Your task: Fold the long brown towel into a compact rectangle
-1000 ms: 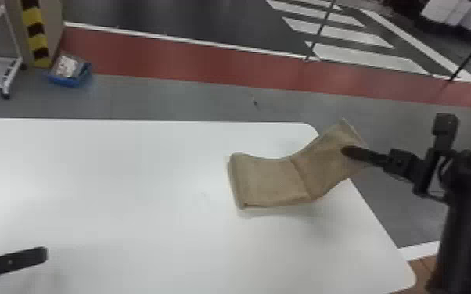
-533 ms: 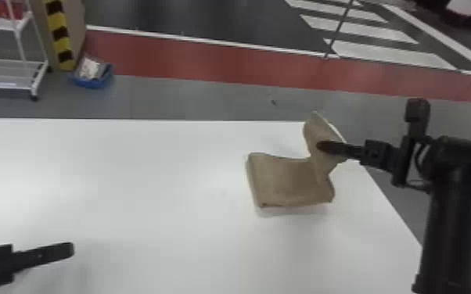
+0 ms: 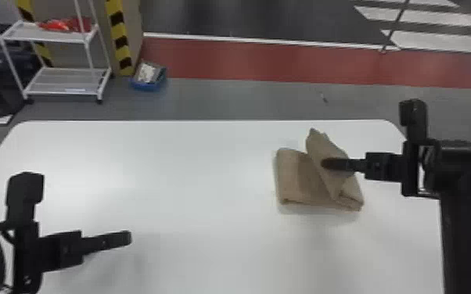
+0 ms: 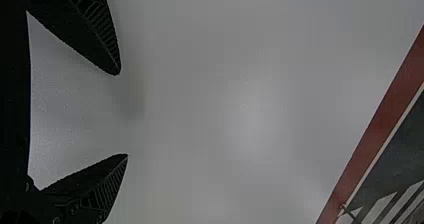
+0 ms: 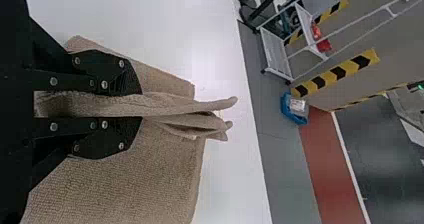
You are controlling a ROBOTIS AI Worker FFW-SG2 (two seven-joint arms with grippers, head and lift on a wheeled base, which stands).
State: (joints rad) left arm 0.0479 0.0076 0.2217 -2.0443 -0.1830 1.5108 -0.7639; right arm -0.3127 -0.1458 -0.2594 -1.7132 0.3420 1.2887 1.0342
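Observation:
The brown towel [image 3: 299,180] lies on the right part of the white table [image 3: 191,176], its right end lifted and tilted over the flat part. My right gripper [image 3: 334,164] has hold of that raised end in the head view. In the right wrist view my right gripper [image 5: 137,105] is shut on a fold of the towel [image 5: 135,184], whose layers stick out past the fingertips. At the table's left front, well away from the towel, is my left gripper [image 3: 123,237]. The left wrist view has my left gripper [image 4: 124,115] open, bare table between its fingers.
Beyond the table's far edge [image 3: 207,122], a white wire rack [image 3: 64,80] and a blue bin [image 3: 148,80] stand on the floor at the left. A striped post [image 3: 120,39] is beside them.
My right gripper has carried the towel's right end leftward over the flat part, so the raised end now leans across it. The head view has shifted, showing more of the left side.

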